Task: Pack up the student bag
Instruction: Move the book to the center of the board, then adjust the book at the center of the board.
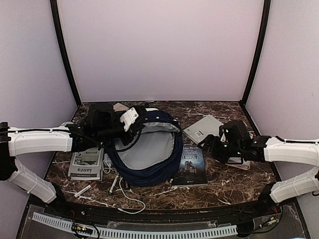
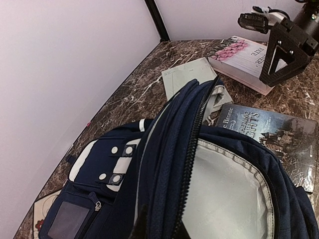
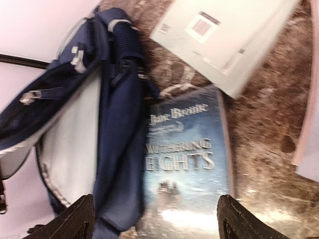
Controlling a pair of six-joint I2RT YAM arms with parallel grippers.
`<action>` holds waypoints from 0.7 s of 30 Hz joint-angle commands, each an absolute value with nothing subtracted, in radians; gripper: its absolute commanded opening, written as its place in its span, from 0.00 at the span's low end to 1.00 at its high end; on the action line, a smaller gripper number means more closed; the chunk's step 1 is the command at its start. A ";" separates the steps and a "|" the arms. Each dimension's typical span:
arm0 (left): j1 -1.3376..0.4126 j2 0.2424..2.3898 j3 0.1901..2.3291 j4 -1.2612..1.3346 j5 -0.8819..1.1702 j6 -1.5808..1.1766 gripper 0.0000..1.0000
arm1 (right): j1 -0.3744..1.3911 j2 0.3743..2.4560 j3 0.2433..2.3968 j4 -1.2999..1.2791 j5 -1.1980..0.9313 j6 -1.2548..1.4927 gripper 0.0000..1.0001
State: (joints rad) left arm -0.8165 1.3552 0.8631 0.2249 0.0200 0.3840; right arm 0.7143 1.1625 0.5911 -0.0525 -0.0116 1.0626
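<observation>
The navy backpack (image 1: 149, 173) carries white trim and a pale grey lining (image 1: 149, 149). Right of it, the Wuthering Heights book (image 1: 190, 167) is dark blue-grey with white lettering. The table (image 1: 229, 186) is brown marble, veined white.

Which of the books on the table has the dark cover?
The Wuthering Heights book, lying just right of the student bag. The grey booklet behind it and the book left of the bag are pale.
</observation>
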 commanded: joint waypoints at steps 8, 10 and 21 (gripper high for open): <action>-0.825 1.347 0.923 0.210 0.042 0.358 0.00 | 0.719 1.409 0.625 -0.282 -0.063 0.939 0.83; -0.825 1.350 0.925 0.206 0.044 0.354 0.00 | 0.721 1.474 0.638 -0.216 -0.156 0.931 0.80; -0.825 1.365 0.930 0.202 0.103 0.310 0.00 | 0.721 1.481 0.631 0.331 -0.437 1.113 0.78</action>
State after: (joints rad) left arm -0.8162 1.3640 0.8852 0.1692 0.0376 0.3656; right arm 0.7048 1.4944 0.6067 0.0608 -0.2790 1.0336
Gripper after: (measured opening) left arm 0.081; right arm 0.787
